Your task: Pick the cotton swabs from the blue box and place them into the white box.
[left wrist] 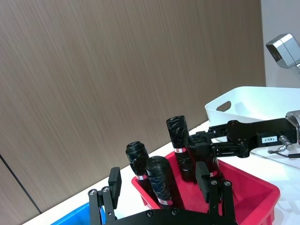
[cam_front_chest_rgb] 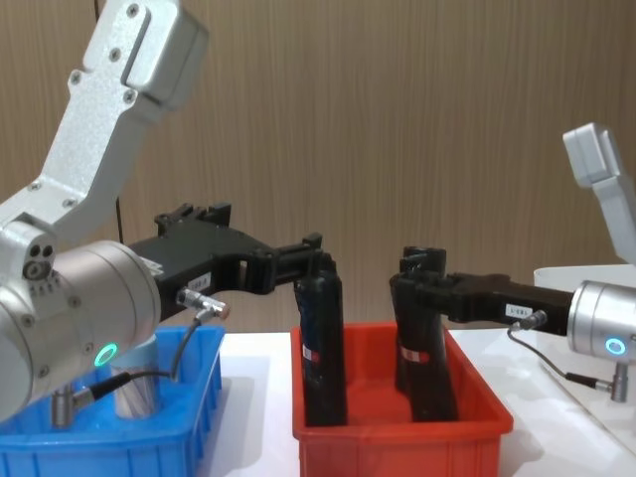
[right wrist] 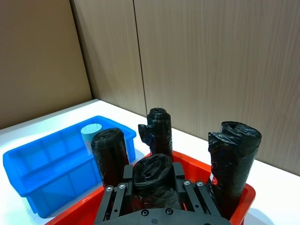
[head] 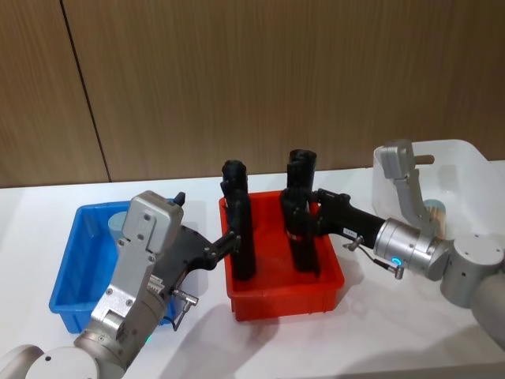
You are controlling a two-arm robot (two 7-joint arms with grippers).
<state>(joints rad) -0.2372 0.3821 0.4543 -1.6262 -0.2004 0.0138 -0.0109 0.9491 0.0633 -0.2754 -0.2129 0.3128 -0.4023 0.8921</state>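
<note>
Both hands reach over the red bin (head: 284,296). The left hand (head: 233,238), fingers spread, is empty, short of the black rolls (head: 239,229). The right hand (head: 301,215) is closing on a black roll (head: 300,217). 1 cotton swab jar (right wrist: 91,136) stands in the blue box (head: 75,272); the white box (head: 465,178) sits at the tabletop's right.

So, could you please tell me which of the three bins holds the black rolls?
The red bin, standing between the blue box and the white box.

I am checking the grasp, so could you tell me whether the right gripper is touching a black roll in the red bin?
Touching: in the right wrist view the right gripper is closing its jaws on a black roll.
</note>
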